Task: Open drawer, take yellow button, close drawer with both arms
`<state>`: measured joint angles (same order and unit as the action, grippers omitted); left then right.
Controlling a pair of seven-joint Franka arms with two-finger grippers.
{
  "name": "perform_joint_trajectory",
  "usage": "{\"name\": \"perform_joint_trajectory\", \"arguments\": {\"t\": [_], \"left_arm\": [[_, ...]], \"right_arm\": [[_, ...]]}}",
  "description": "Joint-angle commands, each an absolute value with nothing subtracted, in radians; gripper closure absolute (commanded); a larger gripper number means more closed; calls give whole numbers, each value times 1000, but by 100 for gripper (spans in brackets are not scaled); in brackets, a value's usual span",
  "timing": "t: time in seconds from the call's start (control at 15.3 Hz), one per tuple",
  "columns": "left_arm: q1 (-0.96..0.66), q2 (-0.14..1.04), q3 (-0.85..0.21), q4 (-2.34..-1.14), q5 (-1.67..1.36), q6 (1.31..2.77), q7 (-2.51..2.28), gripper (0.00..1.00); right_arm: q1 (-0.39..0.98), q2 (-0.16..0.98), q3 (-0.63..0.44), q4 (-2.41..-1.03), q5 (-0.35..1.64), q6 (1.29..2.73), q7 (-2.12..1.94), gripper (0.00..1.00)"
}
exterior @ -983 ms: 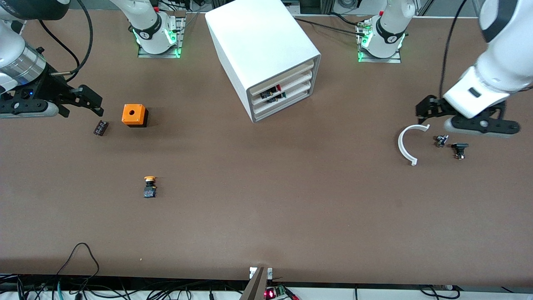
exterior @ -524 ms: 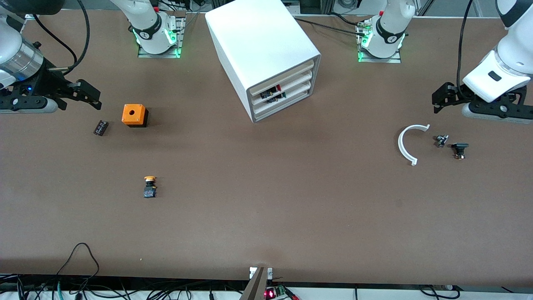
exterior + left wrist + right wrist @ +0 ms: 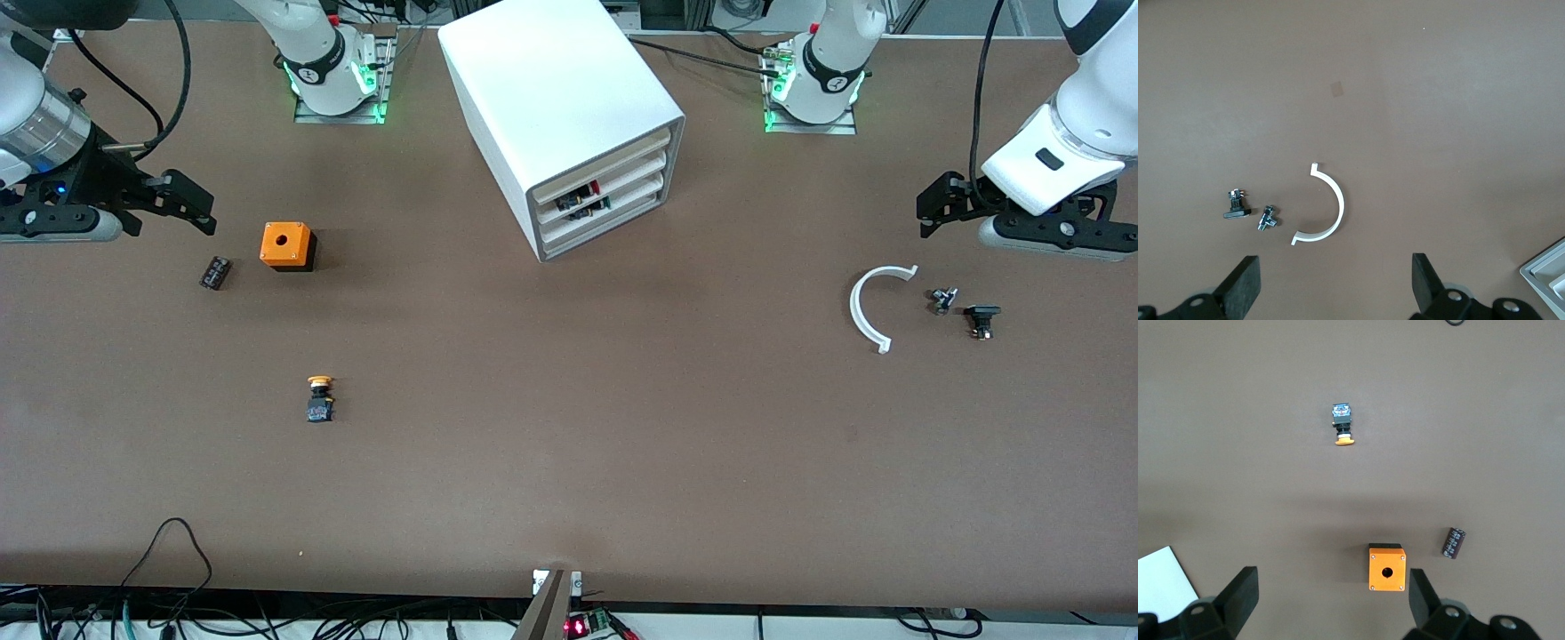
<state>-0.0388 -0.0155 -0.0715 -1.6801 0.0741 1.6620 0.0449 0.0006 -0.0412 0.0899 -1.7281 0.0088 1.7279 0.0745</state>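
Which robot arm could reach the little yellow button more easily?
Probably the right one. Its open pincer hangs over the table near the orange cube, at the button's end. The left pincer is open by the white arc.

Right gripper (image 3: 1331, 600): fingers spread wide, nothing between them, above bare brown table (image 3: 1218, 440). Button (image 3: 1342, 425): lying on its side, alone. Orange cube (image 3: 1387, 567): round hole on top. Black ribbed block (image 3: 1454, 543): just beside cube, apart. White cabinet (image 3: 1163, 580): corner only.
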Motion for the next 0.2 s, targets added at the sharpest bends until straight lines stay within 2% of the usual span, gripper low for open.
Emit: {"name": "perform_joint_trajectory", "arguments": {"t": [0.0, 0.13], "left_arm": [[-40, -29, -67, -1683, 52, 1646, 58, 0], [-41, -29, -67, -1683, 54, 1646, 60, 0]], "right_arm": [[-12, -28, 103, -1697, -3, 1704, 81, 0], [-11, -28, 103, -1692, -3, 1707, 90, 0]]}}
